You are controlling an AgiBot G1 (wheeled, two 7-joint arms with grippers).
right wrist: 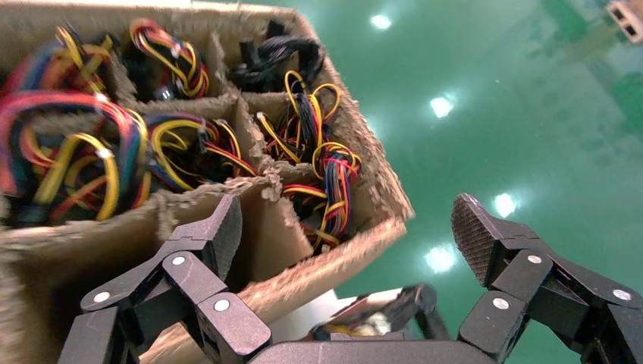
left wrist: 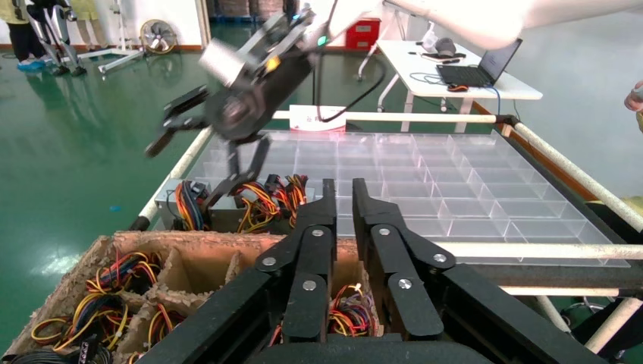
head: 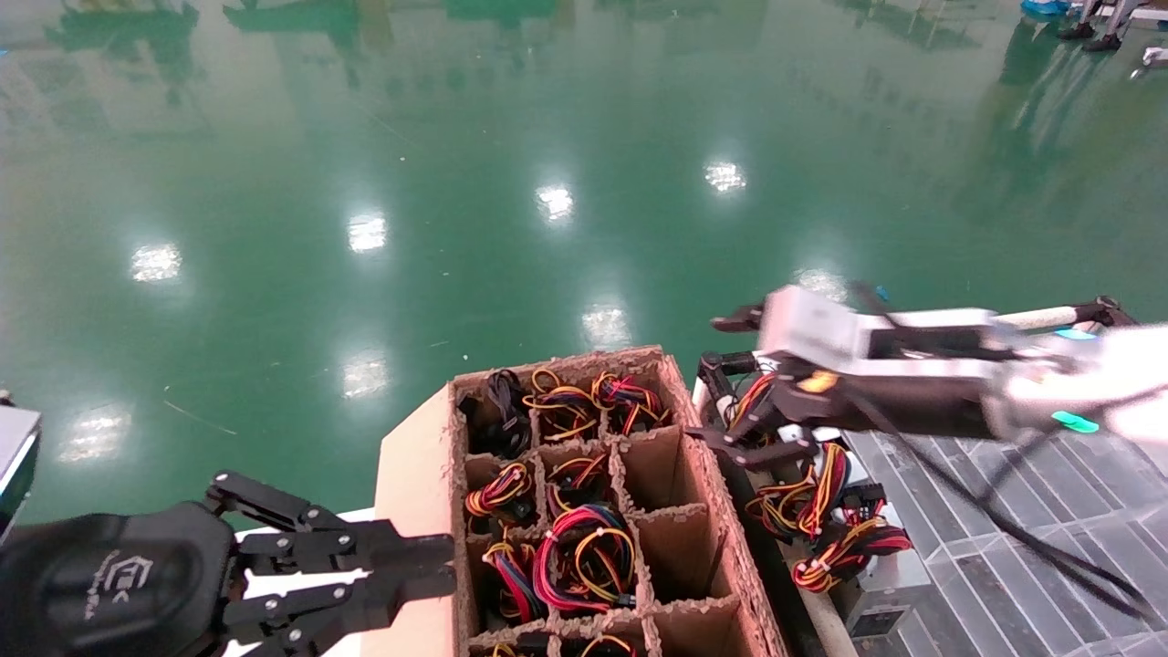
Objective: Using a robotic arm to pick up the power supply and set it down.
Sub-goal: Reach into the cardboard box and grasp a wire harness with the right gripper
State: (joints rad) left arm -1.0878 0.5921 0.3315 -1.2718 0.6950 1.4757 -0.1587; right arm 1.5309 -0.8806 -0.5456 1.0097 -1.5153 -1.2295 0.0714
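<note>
Here is the right gripper (head: pixel 741 383), fingers spread wide and grasping nothing, hanging in the air just beyond the far right corner of the brown divided cardboard box (head: pixel 415 474). The right wrist view confirms it: its two black fingers (right wrist: pixel 205 239) stand far apart, one over the box's corner cells, the other out past the box's edge above the green floor (head: pixel 365 182). Directly below that gripper, just beside the right wall of the cardboard box, sits the power supply (head: pixel 881 584), a silver-grey metal block topped by its looped red, orange and yellow wire bundle (head: pixel 826 520), resting at the near edge of the clear compartment tray (left wrist: pixel 455 189). The gripper is above the wires; whether it touches them cannot be told. The cardboard box itself is packed, most of its cells showing more coloured wire loops, while a few cells on its right side show only bare cardboard. Over on the other side of the box, the left gripper (head: pixel 429 570) is parked low against the box's left wall, its fingers (left wrist: pixel 322 220) drawn close together with only a thin gap, clasping nothing.
</note>
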